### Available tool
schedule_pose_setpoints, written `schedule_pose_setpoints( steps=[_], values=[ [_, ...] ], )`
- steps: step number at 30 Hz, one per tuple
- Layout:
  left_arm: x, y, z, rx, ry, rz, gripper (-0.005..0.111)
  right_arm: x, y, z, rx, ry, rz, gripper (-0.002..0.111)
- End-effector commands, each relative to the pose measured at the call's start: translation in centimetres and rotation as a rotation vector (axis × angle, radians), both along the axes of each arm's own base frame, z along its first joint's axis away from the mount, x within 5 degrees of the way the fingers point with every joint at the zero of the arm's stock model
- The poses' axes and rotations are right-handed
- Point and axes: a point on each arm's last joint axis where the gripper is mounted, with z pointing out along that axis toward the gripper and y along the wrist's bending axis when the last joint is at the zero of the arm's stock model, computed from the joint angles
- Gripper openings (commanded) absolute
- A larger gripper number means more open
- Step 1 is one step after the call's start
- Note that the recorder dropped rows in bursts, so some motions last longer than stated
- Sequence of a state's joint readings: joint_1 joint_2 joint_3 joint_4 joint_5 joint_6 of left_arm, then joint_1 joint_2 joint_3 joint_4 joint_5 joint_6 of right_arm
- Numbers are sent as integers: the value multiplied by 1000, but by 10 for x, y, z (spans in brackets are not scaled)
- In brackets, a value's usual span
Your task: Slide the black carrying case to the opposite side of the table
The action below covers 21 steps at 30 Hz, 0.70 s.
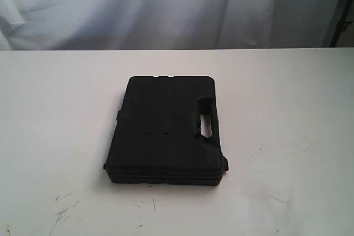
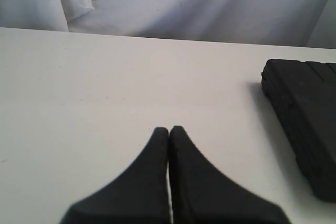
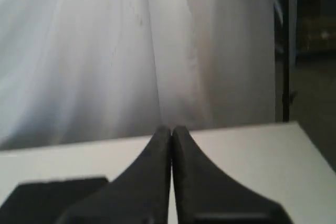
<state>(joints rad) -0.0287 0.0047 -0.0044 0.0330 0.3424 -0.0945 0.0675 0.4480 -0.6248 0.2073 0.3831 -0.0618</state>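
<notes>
Mid-table, well short of far edge: black carrying case (image 1: 166, 136) lying flat on table (image 1: 50, 109), handle cutout (image 1: 207, 117) toward right edge. Left gripper (image 2: 168, 131) jaws together, empty, over bare top w/ case off to its side, apart. Right gripper (image 3: 171, 130) jaws together too, empty, high above table, clear of case. Neither arm in ext view. Step, imo: pre-contact approach, slide not begun. Next: closed tips against case side wall, push low + centred so it doesn't yaw.

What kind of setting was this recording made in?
Probably a staged lab or test setup: a scuffed white table, a white cloth backdrop hung behind it, and one black carrying case lying flat on the tabletop.
</notes>
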Motion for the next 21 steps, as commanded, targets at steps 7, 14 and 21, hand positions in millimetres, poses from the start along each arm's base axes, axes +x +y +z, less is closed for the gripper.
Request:
schedule_pose_setpoints(
  steps=[7,14,21],
  values=[
    [0,0,-1,3,-6,-7,0,41,16,-62,-72,803,198,0],
    [0,0,-1,3,-6,-7,0,50,18,-61,-32,769,193,0],
    [0,0,-1,3,-6,-7,0,65,30,-56,90,747,266,0]
  ],
)
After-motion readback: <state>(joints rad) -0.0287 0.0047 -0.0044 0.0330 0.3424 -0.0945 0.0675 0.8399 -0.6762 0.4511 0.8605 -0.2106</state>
